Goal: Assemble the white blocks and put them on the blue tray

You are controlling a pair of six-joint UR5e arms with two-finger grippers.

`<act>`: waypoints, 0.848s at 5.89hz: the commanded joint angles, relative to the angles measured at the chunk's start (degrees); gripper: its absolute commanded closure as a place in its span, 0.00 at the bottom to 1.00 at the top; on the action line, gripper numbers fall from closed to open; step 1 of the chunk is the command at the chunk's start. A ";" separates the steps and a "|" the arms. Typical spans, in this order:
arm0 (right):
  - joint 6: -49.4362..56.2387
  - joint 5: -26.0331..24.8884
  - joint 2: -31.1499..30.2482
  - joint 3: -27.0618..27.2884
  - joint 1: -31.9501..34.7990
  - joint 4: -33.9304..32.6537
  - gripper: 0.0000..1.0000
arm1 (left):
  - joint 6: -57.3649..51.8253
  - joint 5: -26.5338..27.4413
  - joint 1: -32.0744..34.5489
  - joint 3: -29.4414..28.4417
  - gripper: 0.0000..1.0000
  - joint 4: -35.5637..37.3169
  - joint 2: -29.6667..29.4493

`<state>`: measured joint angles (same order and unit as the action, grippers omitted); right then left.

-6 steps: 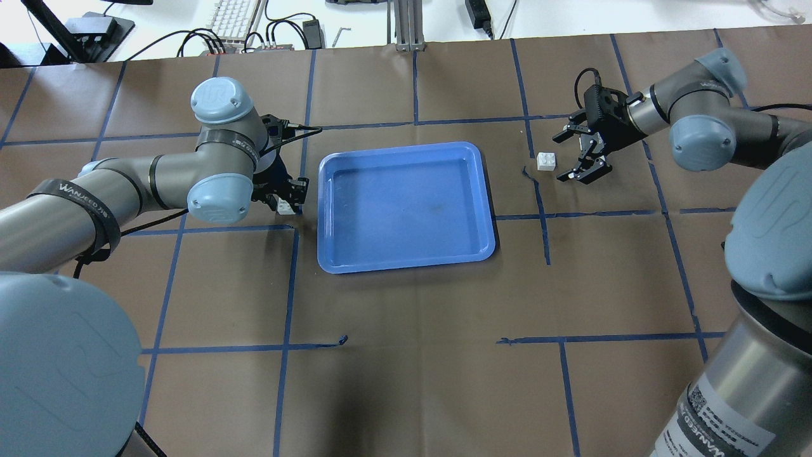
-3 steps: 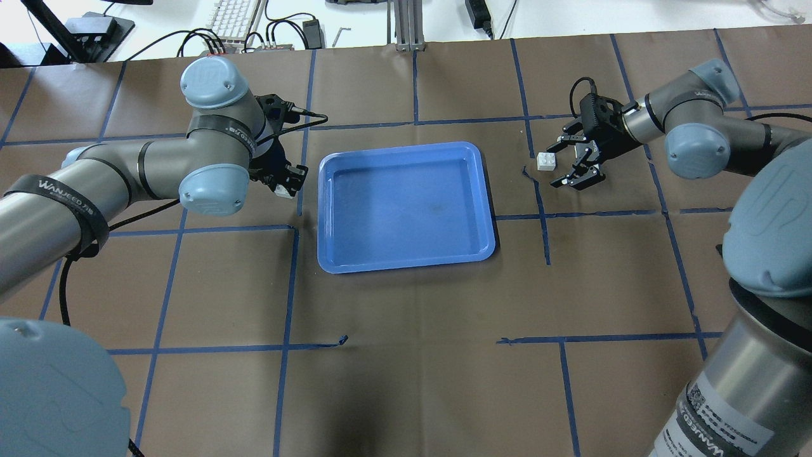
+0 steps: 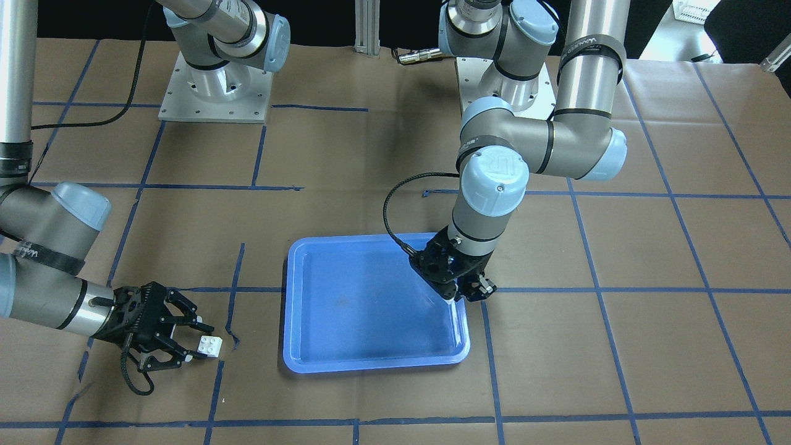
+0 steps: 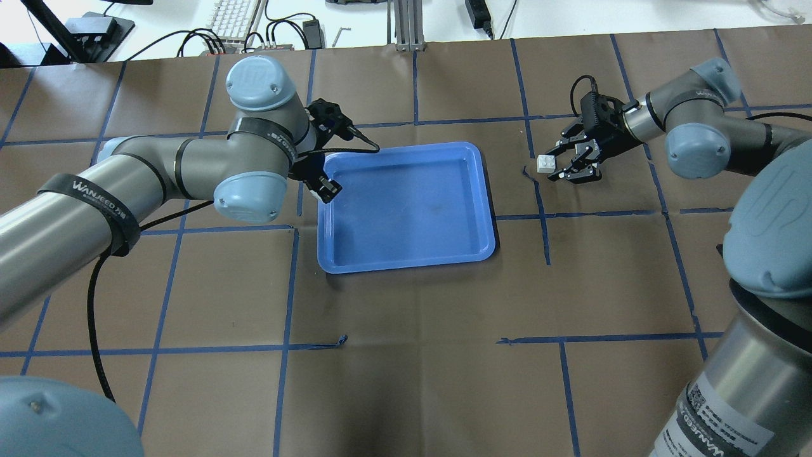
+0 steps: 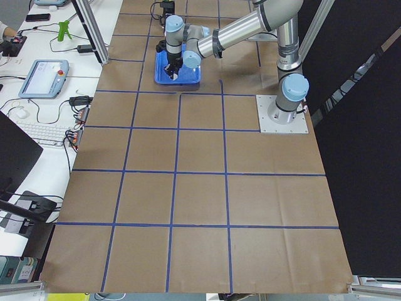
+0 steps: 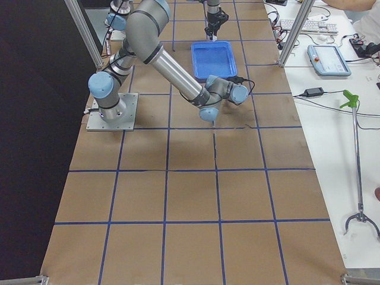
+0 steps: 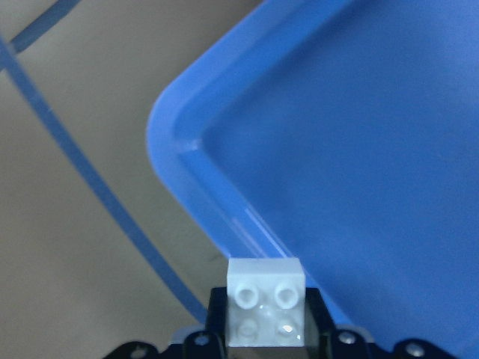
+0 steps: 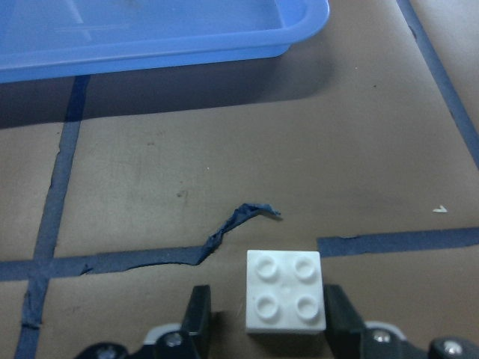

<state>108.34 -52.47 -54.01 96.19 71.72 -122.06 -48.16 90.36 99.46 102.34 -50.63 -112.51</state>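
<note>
My left gripper (image 4: 327, 188) is shut on one white block (image 7: 266, 303) and holds it above the left rim of the blue tray (image 4: 406, 264), near its far-left corner. The tray's corner shows in the left wrist view (image 7: 224, 202). The second white block (image 4: 544, 164) sits studs-up on the brown table to the right of the tray. My right gripper (image 4: 554, 164) is open and low, with a finger on each side of that block (image 8: 285, 301). In the front view that gripper (image 3: 199, 340) and block (image 3: 207, 347) are at lower left.
Blue tape lines grid the brown paper. A torn curl of tape (image 8: 239, 224) lies just beyond the right-hand block. A keyboard and cables (image 4: 235, 19) lie past the table's far edge. The arm bases (image 3: 213, 93) stand at the robot's side.
My left gripper has moved right with its white block, from beside the tray to over the tray's left rim. My right gripper has begun to close on the other block and now straddles it.
</note>
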 commanded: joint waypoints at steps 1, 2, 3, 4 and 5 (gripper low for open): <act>-0.14 0.00 -0.13 -0.30 0.00 -0.02 0.74 | -20.14 -0.09 4.49 -0.47 0.96 0.70 -0.95; -0.32 0.00 -0.22 -0.47 0.00 -0.10 0.78 | -20.83 -0.18 5.21 -1.08 0.94 1.58 -2.43; -0.67 0.09 -0.75 -1.87 0.00 -0.02 0.78 | -20.84 -0.01 7.13 -3.17 0.94 1.42 -4.54; -0.84 0.35 -1.97 -3.10 0.09 0.51 0.80 | -20.84 -0.01 7.76 -5.72 0.94 1.50 -7.34; -0.85 2.26 -4.42 -2.42 0.17 1.29 0.80 | -20.49 0.08 8.64 -5.92 0.88 1.68 -8.33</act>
<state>107.56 -51.60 -56.40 93.67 71.81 -121.45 -68.83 90.37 107.21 97.27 -49.11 -119.38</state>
